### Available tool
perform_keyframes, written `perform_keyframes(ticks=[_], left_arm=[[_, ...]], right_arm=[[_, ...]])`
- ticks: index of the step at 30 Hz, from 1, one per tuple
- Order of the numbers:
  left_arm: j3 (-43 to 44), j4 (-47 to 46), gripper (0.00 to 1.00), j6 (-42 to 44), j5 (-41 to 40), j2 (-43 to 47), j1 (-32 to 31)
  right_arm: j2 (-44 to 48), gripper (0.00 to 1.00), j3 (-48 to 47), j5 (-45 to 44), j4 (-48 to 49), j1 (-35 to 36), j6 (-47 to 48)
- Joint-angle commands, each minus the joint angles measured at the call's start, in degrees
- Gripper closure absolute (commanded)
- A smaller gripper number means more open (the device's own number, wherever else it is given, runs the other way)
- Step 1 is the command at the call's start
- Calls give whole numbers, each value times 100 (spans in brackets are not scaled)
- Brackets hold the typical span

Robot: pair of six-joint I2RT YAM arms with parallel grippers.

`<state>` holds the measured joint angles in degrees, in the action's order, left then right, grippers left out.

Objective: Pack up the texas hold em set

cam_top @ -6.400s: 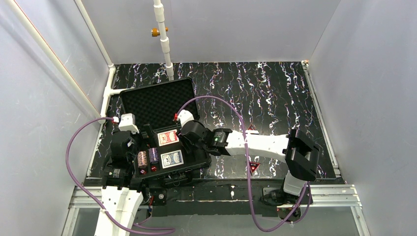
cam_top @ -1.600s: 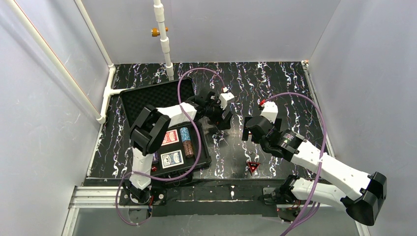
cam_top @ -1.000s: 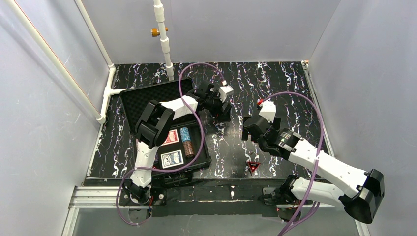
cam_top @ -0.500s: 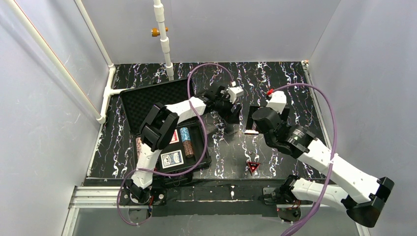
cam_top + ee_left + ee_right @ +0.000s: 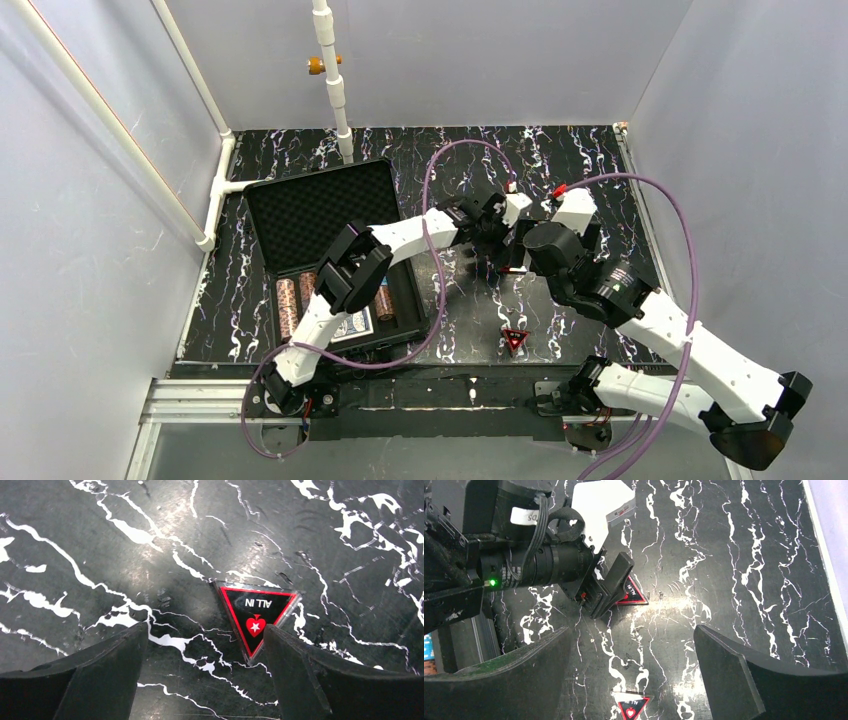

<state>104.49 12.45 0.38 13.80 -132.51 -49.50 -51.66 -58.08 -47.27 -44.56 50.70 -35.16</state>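
Red triangle (image 5: 256,621) flat on table (image 5: 100,530), apex pointing back toward open left gripper (image 5: 205,626); right gripper (image 5: 631,630) open, empty.

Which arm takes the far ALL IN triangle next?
Left. The left tool, open, is right over the far triangle lying flat on the table; the right tool, also open, sits higher up and to the right with the left tool in the way.

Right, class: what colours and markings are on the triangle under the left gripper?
The triangle is black, red-bordered, with white ALL IN, red emblem; left wrist view.
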Motion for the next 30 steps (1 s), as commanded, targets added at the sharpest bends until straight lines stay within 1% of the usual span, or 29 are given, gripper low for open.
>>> perform_keyframes(ticks=[1,4,7,10,13,20,24,30], left_arm=[[122,468,14,-502,-1092,133,-155],[214,603,12,-858,-1508,136,-278],[310,708,12,-1020,-1897,133,-454],[420,768,11,-1182,-2120,122,-595],[570,882,11,-1348,-2149,89,-697],[880,1100,9,-1383,-2080,-42,-885],[1083,1263,9,-1434,-2022,-220,-932],[1426,1462,9,-1434,-2171,-530,-1042]], right_arm=[[148,2,-390,-344,-174,-25,17],[179,2,-515,-480,-236,-25,58],[191,1,-640,-560,-259,-25,134],[212,2,-744,-603,-300,-25,175],[267,2,-753,-609,-325,-25,185],[395,1,-689,-567,-369,-25,158],[412,2,-680,-540,-387,-25,165],[411,2,-670,-430,-385,-25,176]])
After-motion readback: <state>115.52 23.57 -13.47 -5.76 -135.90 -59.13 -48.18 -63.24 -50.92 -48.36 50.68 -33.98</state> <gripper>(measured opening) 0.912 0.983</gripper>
